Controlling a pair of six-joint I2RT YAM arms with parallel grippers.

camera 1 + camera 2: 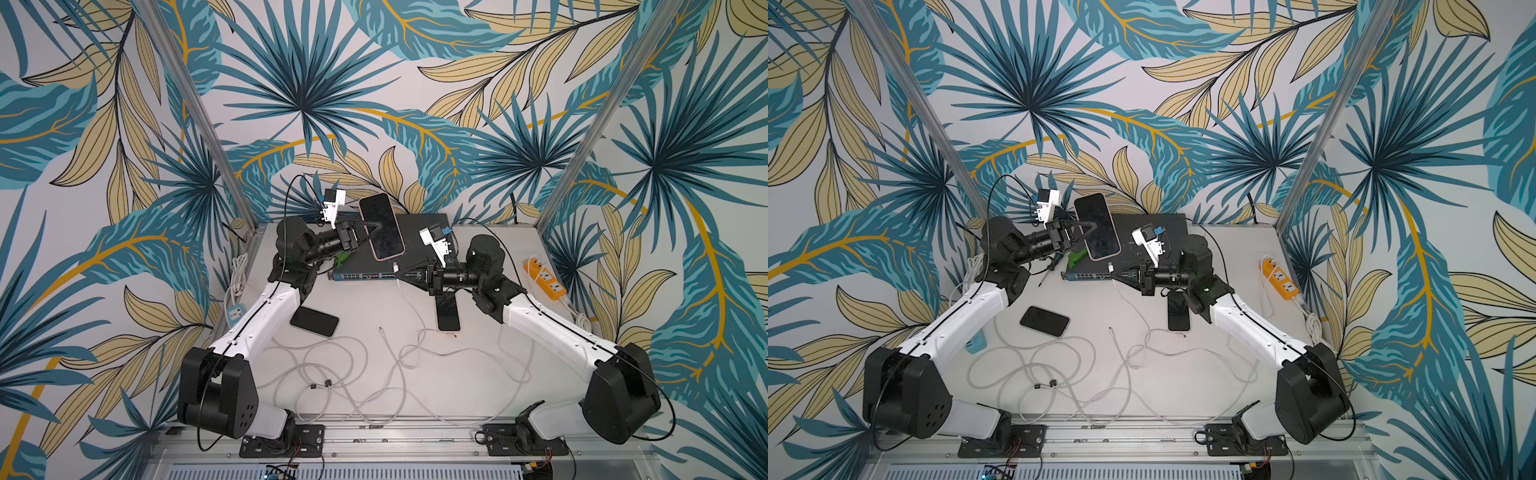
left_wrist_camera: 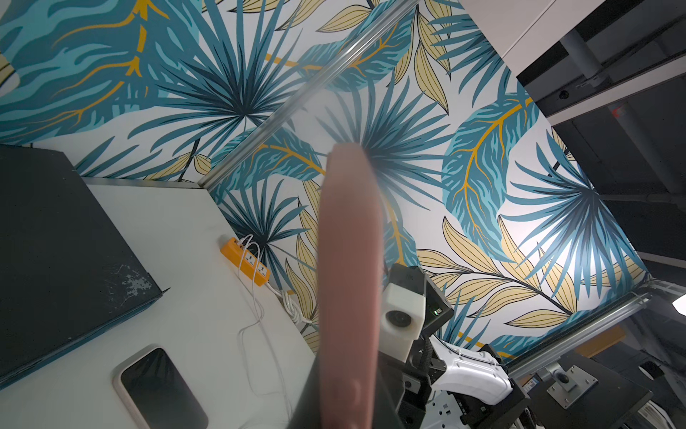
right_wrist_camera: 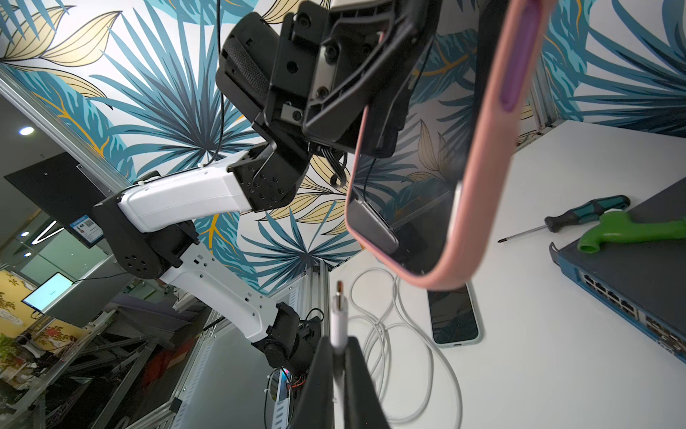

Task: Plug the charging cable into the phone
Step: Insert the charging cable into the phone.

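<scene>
Left gripper is clamping the phone aloft; right gripper is pinching the cable plug just off its bottom end; squaring them first is looking wise.

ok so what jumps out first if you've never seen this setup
The pink-cased phone is held up mid-air near the back, clamped by the left gripper. Just short of its lower end, the right gripper pinches a white charging plug pointing at it, not yet in. All around is loud palm-leaf wallpaper.
</scene>
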